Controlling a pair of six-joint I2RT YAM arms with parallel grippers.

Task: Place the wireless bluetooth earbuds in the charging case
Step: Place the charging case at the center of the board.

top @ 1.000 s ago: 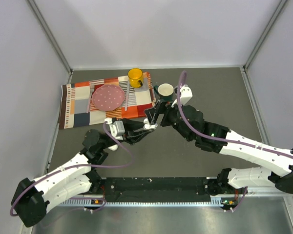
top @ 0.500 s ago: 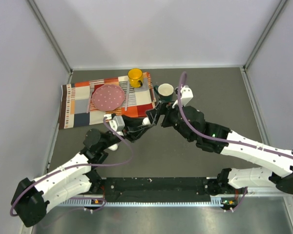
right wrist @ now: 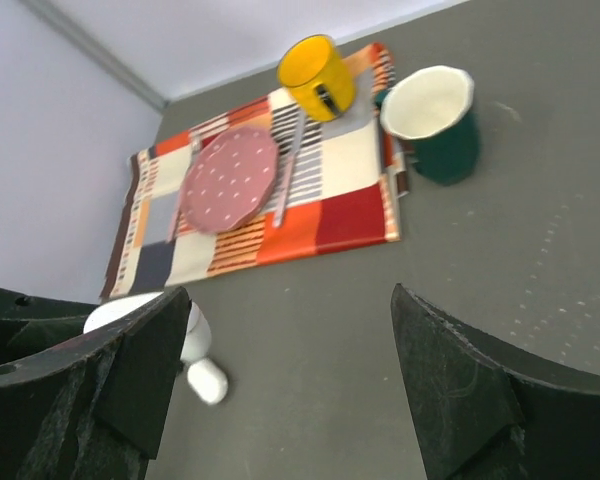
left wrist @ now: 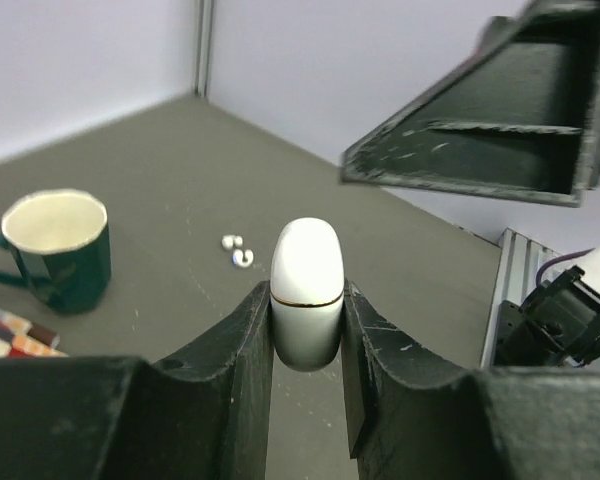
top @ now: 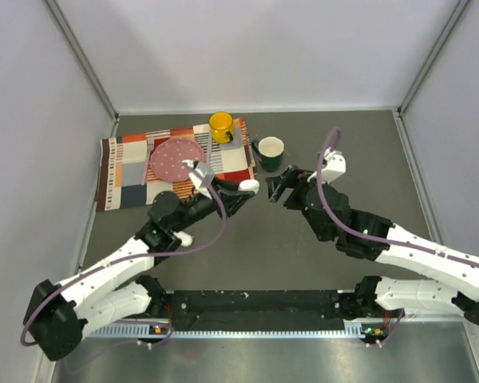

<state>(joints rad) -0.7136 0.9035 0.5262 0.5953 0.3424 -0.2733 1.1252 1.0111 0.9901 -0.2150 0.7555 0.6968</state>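
Left wrist view gives you the clearest read: the left gripper (left wrist: 307,305) is closed tight on the charging case (left wrist: 306,265). Its two fingers (left wrist: 255,345) press the case's lower half from either side. The rounded upper end sticks out past the tips, and a thin seam line runs around the case with the lid looking shut. Beyond the case you can see the wireless bluetooth earbuds (left wrist: 236,250) lying close together on the grey counter (left wrist: 160,160), apart from the case and to the right of the green mug (left wrist: 58,247).

From the top external view, the two grippers face each other near the counter's middle, just in front of the green mug. The right gripper (top: 278,189) has its jaws spread wide with nothing between them. You can confirm that in the right wrist view, where only the counter and a white object lying on it show in the gap.

Behind the left arm lies a patchwork cloth (top: 128,171). It carries a pink plate (top: 176,159) and a yellow mug (top: 221,126).
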